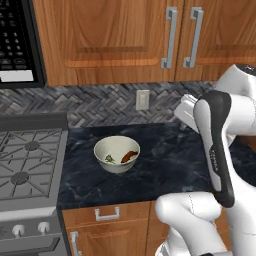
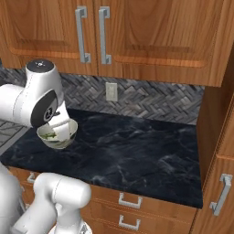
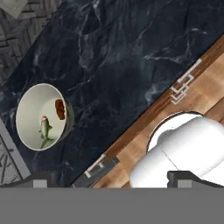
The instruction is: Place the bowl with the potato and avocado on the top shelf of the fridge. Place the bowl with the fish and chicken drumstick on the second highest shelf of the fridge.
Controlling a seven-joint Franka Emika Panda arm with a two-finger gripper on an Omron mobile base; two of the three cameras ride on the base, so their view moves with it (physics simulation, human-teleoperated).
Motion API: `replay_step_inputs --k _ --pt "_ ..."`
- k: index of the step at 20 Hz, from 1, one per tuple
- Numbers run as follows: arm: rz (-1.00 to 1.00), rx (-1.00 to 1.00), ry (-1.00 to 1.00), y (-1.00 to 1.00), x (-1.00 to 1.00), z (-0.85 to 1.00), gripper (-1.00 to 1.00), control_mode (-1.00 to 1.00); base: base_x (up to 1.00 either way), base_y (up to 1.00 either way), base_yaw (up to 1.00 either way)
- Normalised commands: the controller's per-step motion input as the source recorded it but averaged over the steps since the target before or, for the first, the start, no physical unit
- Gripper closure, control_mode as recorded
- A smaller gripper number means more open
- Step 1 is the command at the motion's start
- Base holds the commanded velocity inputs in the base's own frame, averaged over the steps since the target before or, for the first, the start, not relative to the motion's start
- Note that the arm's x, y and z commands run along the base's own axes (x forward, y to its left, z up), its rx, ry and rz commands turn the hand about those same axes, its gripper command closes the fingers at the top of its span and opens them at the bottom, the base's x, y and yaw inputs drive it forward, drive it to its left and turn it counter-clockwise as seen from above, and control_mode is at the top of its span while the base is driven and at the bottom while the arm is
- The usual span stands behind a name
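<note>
"How does the white Franka arm with dark joints (image 1: 218,150) stand?"

"Folded. In the left base view it rises to the right of the cream round bowl (image 1: 116,152), with the elbow bent high and one long link running steeply downward, a dark strip along its edge."

"And from the other side?"

"In the right base view a rounded white link with a dark joint cap (image 2: 40,98) stands in front of that bowl and covers part of its rim."

"The black two-finger gripper (image 3: 114,179)?"

"It points down from above, well apart from the bowl. Its small dark fingertips (image 3: 41,178) are spread wide, with nothing between them."
</note>
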Motion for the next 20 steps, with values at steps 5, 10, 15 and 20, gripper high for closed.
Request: replay_step_inputs --k 5,10,15,20 --pt "0.02 0.0 -0.03 0.17 0.99 -0.59 -1.0 -1.0 0.0 0.0 0.0" --pt "0.03 -0.01 0.0 0.31 0.93 -0.29 -1.0 -1.0 0.0 0.0 0.0" --pt "0.16 0.0 0.0 0.42 0.48 -0.56 -1.0 -1.0 0.0 0.0 0.0" --pt "0.13 0.0 0.01 0.54 0.45 -0.5 -1.0 -1.0 0.0 0.0 0.0"
